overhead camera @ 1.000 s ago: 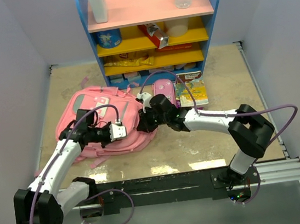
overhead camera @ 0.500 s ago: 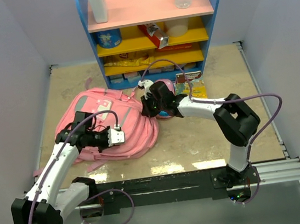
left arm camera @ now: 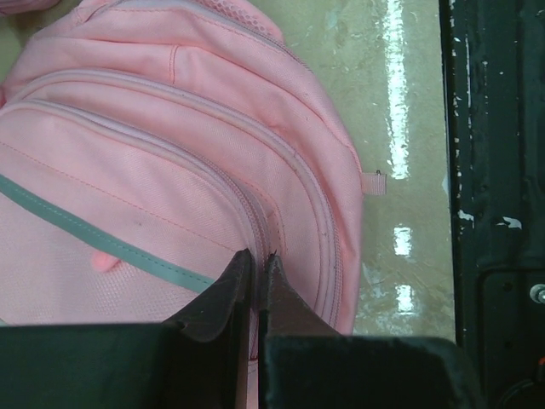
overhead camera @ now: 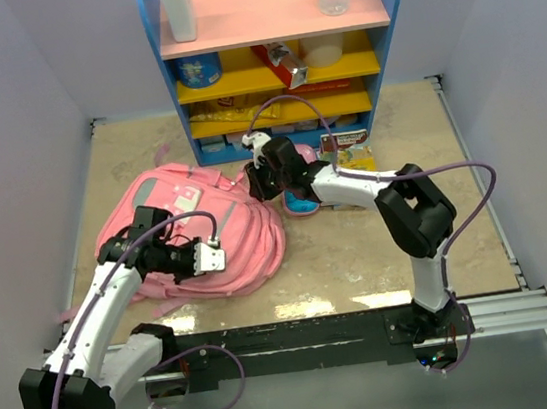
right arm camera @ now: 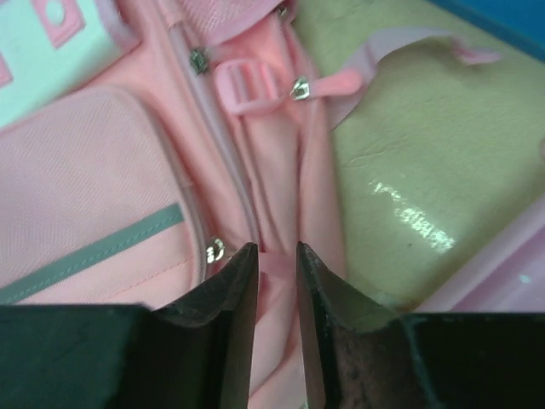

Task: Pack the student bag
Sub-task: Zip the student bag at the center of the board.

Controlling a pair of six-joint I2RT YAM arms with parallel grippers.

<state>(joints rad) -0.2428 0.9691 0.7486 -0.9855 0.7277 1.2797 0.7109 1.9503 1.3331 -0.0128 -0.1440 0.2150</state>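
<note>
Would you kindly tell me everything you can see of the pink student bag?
The student bag is a large soft backpack of pink fabric, lying front up on the table. It shows curved zip seams, a grey strip, white patches, pink straps and a buckle. The left hand, closed, meets a front zip seam; the right hand, slightly open, sits at its top edge by the straps.

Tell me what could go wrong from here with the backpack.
1. The left pincer is shut on a thin fold at the zip seam of the student bag. So small a pinch could slip if pulled.
2. The right pincer stands slightly parted over the bag's top. Closing there may grab loose fabric instead of a zip pull.
3. The pencil case lies under the right arm and could get knocked.
</note>
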